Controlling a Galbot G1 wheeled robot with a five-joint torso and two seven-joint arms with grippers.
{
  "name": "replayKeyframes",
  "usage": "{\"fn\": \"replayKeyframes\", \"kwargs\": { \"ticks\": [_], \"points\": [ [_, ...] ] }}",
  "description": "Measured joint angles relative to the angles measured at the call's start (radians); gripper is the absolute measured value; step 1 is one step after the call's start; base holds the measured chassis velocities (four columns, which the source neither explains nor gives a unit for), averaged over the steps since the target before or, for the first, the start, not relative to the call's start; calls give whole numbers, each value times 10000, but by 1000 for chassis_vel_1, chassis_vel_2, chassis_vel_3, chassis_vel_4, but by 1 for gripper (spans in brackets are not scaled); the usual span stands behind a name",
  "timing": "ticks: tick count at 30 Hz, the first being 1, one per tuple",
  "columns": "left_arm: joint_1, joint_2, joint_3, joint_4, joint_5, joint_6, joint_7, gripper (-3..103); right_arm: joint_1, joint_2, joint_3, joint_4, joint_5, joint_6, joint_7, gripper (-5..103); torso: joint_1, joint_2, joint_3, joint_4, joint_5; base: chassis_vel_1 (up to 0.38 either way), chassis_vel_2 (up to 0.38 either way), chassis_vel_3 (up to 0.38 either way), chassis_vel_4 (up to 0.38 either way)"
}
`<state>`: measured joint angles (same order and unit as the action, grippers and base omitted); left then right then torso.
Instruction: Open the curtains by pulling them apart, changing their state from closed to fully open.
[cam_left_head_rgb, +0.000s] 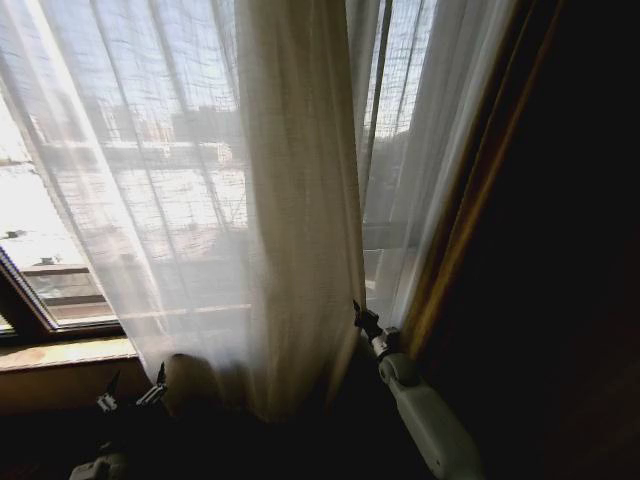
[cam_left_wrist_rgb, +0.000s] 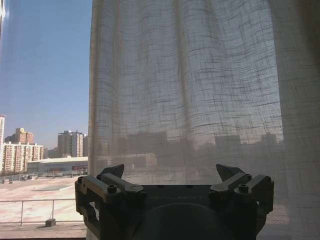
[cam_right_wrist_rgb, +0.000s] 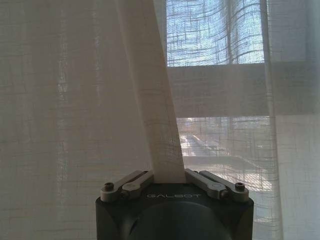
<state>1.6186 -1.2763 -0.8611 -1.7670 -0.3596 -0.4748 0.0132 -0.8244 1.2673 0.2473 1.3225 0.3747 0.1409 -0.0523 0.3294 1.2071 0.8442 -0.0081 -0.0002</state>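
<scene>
The sheer white curtains (cam_left_head_rgb: 190, 180) hang over the window. One panel is bunched into a thick fold (cam_left_head_rgb: 300, 220) at the middle, and another panel (cam_left_head_rgb: 430, 140) hangs to its right, with a narrow gap between them. My right gripper (cam_left_head_rgb: 364, 318) is at the bunched fold's lower right edge. In the right wrist view it (cam_right_wrist_rgb: 169, 176) is shut on a tapering fold of curtain (cam_right_wrist_rgb: 150, 100). My left gripper (cam_left_head_rgb: 131, 396) sits low at the left, below the fabric. In the left wrist view it (cam_left_wrist_rgb: 170, 172) is open, facing the curtain's mesh (cam_left_wrist_rgb: 190, 85), with nothing between its fingers.
A thick brown drape (cam_left_head_rgb: 475, 210) hangs at the right, with dark wall beyond it. A wooden window sill (cam_left_head_rgb: 60, 352) and dark window frame (cam_left_head_rgb: 25, 300) lie at lower left. Bare glass (cam_left_wrist_rgb: 45, 75) showing city buildings sits beside the curtain's edge.
</scene>
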Motion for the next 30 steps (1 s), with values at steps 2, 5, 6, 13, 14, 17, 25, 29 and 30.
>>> {"fn": "replayKeyframes", "kwargs": {
  "ticks": [2,5,6,13,14,17,25,29,30],
  "points": [
    [0,0,0,0,0,0,0,100,2,30,-11,-13,-61,99,47,0,0,0,0,-1,0,-278,-292,312,285],
    [0,-2,2,-1,0,0,3,100,5,34,-35,-26,-431,185,64,0,1,-1,0,-4,3,-196,-234,253,251],
    [0,-2,2,-1,0,0,3,100,2,23,-44,-25,-530,191,60,0,0,-1,1,-3,6,-106,-164,95,87],
    [-1,0,1,-1,0,0,3,100,-9,-35,-256,16,-899,201,-89,0,0,-1,0,-1,-7,-18,-45,29,28],
    [-1,1,-2,-1,0,0,0,100,22,-29,-282,-15,-907,200,-81,0,0,-1,0,1,-12,21,57,-29,-44],
    [-1,4,-6,-1,0,0,-4,100,257,1,-317,-347,-929,-5,377,0,0,-1,0,2,0,49,58,-40,-50],
    [0,0,-1,-1,0,0,0,100,1099,114,378,-1346,-1589,-1099,2903,0,0,0,0,2,3,9,14,-6,0],
    [0,0,0,-1,0,0,0,100,1309,-110,1056,-1635,-1653,-1649,4085,0,0,0,0,1,-1,0,0,0,0],
    [0,0,-1,-1,0,0,-1,100,1323,-209,1189,-1666,-1654,-1717,4286,0,0,-1,0,1,-2,0,0,0,0]
  ]
}}
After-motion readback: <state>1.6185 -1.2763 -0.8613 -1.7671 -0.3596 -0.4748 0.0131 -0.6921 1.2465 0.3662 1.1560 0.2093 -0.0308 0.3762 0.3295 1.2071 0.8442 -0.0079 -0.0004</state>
